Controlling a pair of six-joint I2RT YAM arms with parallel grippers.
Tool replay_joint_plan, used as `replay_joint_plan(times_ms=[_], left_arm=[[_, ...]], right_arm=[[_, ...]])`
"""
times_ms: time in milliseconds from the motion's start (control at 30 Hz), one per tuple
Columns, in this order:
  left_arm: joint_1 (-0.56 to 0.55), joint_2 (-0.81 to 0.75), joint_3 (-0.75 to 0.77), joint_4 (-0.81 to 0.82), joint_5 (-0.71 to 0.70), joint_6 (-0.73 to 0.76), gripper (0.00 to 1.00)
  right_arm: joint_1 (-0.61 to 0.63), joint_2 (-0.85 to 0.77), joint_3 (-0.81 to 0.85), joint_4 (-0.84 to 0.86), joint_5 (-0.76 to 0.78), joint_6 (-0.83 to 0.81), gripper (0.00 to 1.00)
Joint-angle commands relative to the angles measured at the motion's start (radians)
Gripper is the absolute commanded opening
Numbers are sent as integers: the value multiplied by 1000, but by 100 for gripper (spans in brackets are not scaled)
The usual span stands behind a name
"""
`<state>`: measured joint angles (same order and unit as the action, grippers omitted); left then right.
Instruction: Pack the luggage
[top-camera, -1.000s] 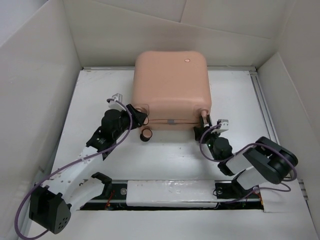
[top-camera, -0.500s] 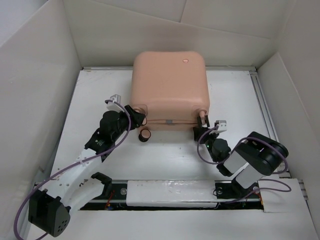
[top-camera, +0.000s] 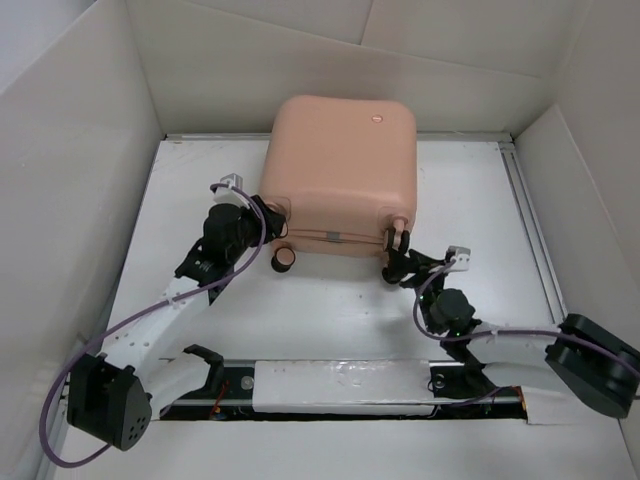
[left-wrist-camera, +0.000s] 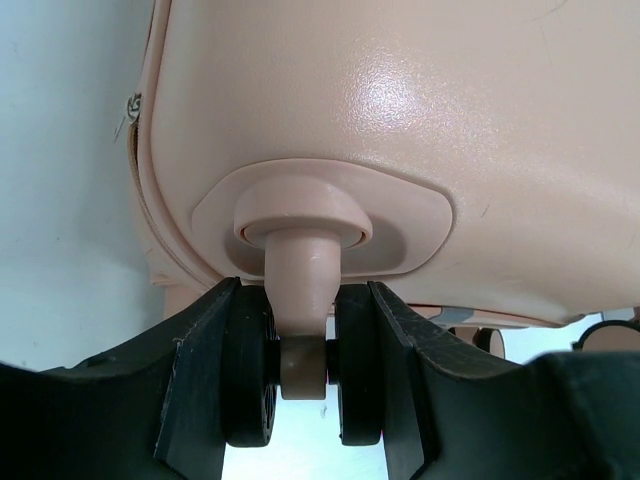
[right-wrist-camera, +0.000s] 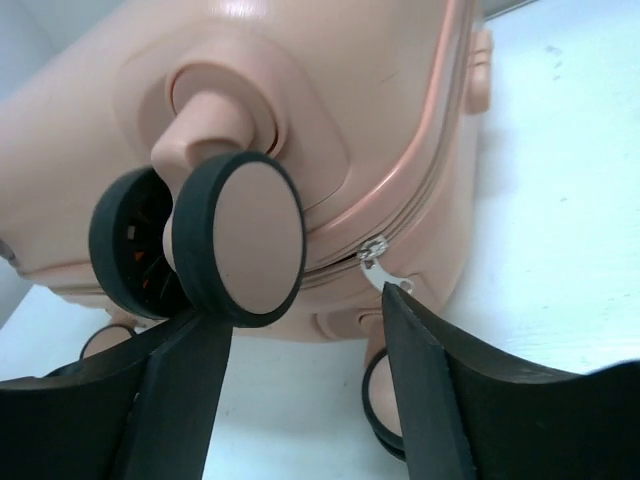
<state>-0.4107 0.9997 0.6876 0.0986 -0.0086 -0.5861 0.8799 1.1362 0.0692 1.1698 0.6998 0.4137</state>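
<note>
Our left pincer (left-wrist-camera: 300, 340) pinches one wheel (left-wrist-camera: 250, 380); the right pincer (right-wrist-camera: 300, 315) is spread, apparently empty, so the luggage (top-camera: 340, 170) may swivel.

A small peach-pink hard-shell suitcase (top-camera: 340, 170) with rounded corners lies flat and zipped closed toward the far side of the white counter (top-camera: 480, 200); its round emblem (top-camera: 377, 118) faces up near the far right corner; its black-tyred caster wheels (right-wrist-camera: 220, 240) point toward the near edge; a silver zip pull (right-wrist-camera: 378, 262) hangs from the seam.
</note>
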Motion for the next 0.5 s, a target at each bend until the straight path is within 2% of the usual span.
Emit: replay_joint_plan(times_ms=[0, 33, 67, 100, 200, 267, 367, 467], left_arm=[[9, 0, 99, 263, 19, 5, 0], [9, -10, 80, 297, 30, 5, 0], [9, -31, 61, 315, 39, -9, 0], [9, -32, 46, 316, 39, -9, 0], [9, -58, 32, 316, 39, -9, 0], [18, -67, 23, 316, 64, -9, 0], [18, -67, 13, 325, 94, -18, 0], [18, -67, 1, 334, 94, -18, 0]], right_arm=[[-10, -116, -12, -150, 99, -6, 67], [-28, -153, -12, -177, 31, 10, 67], [-48, -186, -12, -282, 18, 26, 67], [-62, -232, -12, -310, 18, 51, 65], [-133, -247, -22, -295, -120, 42, 60], [-194, -211, 4, -311, -230, 33, 56], [-214, -133, 37, -292, -278, 8, 47], [-240, -46, 86, -271, -327, -25, 45]])
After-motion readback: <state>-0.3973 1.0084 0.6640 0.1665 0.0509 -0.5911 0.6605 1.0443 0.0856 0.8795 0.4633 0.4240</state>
